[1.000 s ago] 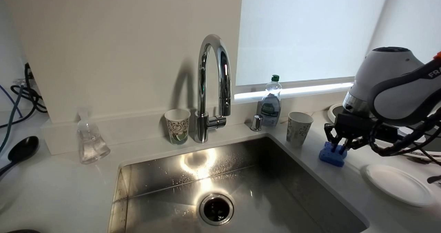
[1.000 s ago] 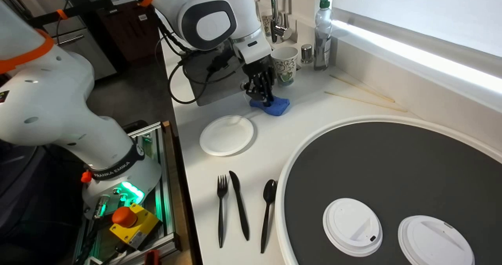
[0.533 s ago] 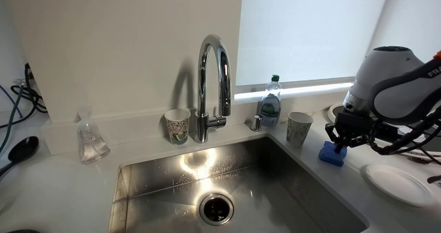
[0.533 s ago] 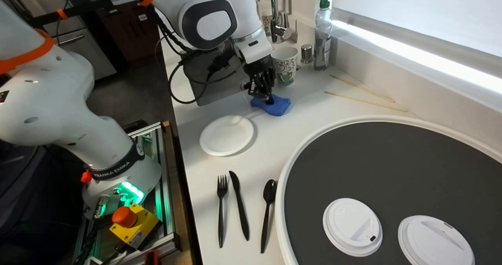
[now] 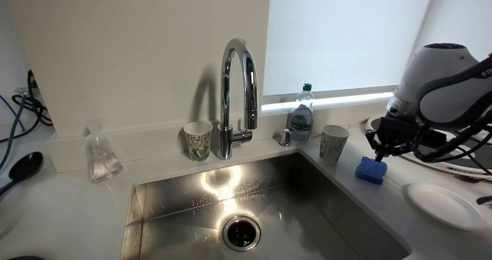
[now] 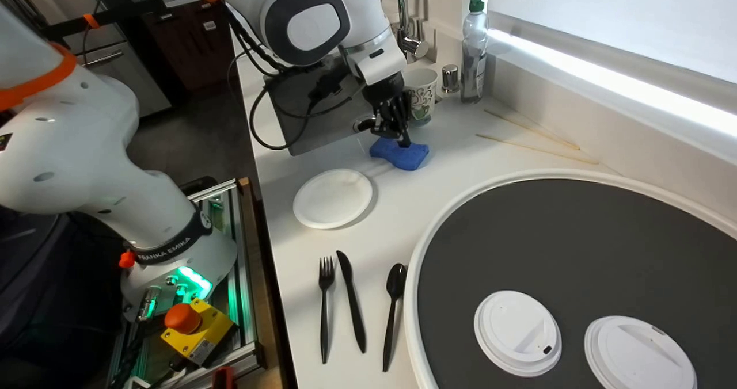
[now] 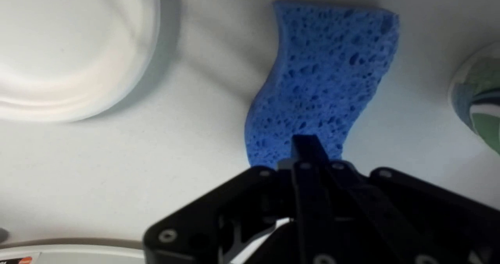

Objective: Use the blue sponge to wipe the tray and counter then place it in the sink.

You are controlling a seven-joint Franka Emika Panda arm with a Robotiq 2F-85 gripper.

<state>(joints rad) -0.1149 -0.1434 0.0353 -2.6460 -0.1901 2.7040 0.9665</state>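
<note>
Just below the tool (image 7: pixel 308 145), the blue sponge (image 7: pixel 324 68) lies on the white desk (image 7: pixel 168 170). Tool's narrow, fingertips together; can't tell if they touch the sponge. Wrist view: white plate (image 7: pixel 66 45) to tool's upper L, patterned paper cup (image 7: pixel 480 92) to its R. In an exterior view, steel sink (image 5: pixel 184 233) w/ chrome tap (image 5: pixel 225 110) sits L of tool. In an exterior view, round grey tray (image 6: pixel 547 239) w/ 2 white lids (image 6: pixel 517 332) is to tool's lower R.

There are two cups (image 5: pixel 334 144), one sponge (image 7: pixel 316 76), one tray (image 6: pixel 576 239).
</note>
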